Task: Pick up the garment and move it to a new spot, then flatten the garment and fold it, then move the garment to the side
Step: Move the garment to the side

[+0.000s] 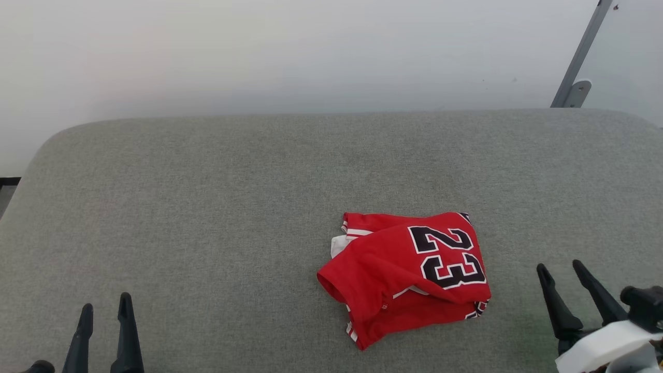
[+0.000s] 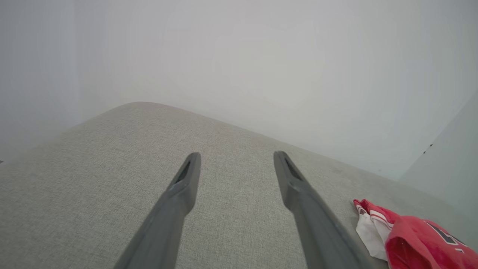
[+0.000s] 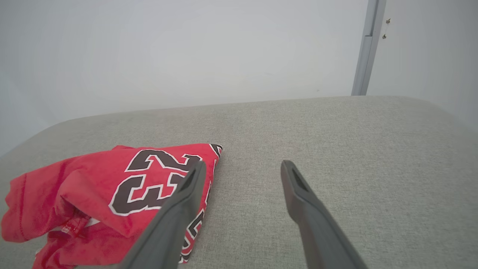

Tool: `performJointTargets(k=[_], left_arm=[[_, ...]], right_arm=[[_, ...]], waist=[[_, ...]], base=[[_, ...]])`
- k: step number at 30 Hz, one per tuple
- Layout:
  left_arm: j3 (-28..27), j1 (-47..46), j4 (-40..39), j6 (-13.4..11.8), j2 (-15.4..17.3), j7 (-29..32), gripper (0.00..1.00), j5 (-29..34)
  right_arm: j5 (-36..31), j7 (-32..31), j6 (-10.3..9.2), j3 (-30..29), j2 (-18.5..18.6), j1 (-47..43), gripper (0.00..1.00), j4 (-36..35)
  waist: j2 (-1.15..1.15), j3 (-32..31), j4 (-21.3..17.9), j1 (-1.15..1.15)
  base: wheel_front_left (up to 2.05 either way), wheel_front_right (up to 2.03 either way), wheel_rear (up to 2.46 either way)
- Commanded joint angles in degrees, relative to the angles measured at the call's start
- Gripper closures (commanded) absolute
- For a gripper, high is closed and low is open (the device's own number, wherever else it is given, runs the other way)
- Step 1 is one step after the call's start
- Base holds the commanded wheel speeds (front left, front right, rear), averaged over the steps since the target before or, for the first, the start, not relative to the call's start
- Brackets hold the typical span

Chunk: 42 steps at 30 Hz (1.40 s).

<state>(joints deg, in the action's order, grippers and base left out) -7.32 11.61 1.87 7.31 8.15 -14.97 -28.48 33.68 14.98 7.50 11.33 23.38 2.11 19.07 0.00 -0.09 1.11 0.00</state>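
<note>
Lying in a loose, compact bundle, the shirt (image 1: 409, 274) sat on the grey fabric tabletop (image 1: 207, 197), right of centre and toward the near edge in the head view. It was doubled over on itself with the number 23 facing up. A white, red-striped sleeve edge poked out at its left side, and a rolled fold bulged at the near left corner. The layers looked uneven and puckered rather than square.

That state fitted two stages equally well: a crumpled shirt waiting to be lifted and spread out, or a roughly folded one already set off to the side. The pictures did not settle which, so how much of the job remained could not be judged.

The left fingers (image 1: 126, 331) stood spread wide with nothing between them, low at the near left and well apart from the shirt. In the left wrist view the shirt lay off to their right across bare fabric.

The right fingers (image 1: 555, 300) were also spread wide and empty, near the shirt's right edge but clear of it. In the right wrist view one finger crossed in front of the corner by the number, apparently without touching the cloth.
</note>
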Motion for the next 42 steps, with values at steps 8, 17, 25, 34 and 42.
performJointTargets(k=[8, 17, 25, 34, 42], left_arm=[[1.49, -1.44, 0.24, 0.22, 0.44, -0.26, 0.0, 1.59], [4.07, -3.68, 0.48, 0.22, 0.74, -0.26, 0.0, 1.86], [7.12, -6.03, 1.75, 0.22, 0.99, -0.26, 0.0, 0.93], [9.82, -9.02, 3.4, 0.22, 1.11, -0.26, 0.0, -0.12], [10.94, -11.34, 4.18, 0.21, 0.74, -0.26, 0.0, -0.35]], right_arm=[[6.47, -8.02, -0.01, 7.66, 4.08, 6.92, 0.0, 0.94], [14.43, -24.79, -0.01, 16.07, 9.56, 15.38, 0.0, 0.57], [19.4, -39.23, -0.01, 21.27, 13.58, 23.04, 0.0, 3.25], [23.72, -51.21, -0.02, 25.89, 11.33, 29.14, 0.0, 10.36], [28.25, -57.16, -0.01, 29.83, 7.99, 30.91, 1.0, 14.54]], waist=[[0.0, 1.27, 0.56, 0.0], [0.0, 4.14, 2.83, 0.0], [0.0, 6.85, 6.51, 0.0], [0.0, 10.1, 9.71, 0.0], [0.0, 11.98, 10.56, 0.0]], base=[[0.0, 0.0, 0.0], [0.0, 0.0, 0.0], [0.0, 0.0, 0.0], [0.0, 0.0, 0.0], [0.0, 0.0, 0.0]])
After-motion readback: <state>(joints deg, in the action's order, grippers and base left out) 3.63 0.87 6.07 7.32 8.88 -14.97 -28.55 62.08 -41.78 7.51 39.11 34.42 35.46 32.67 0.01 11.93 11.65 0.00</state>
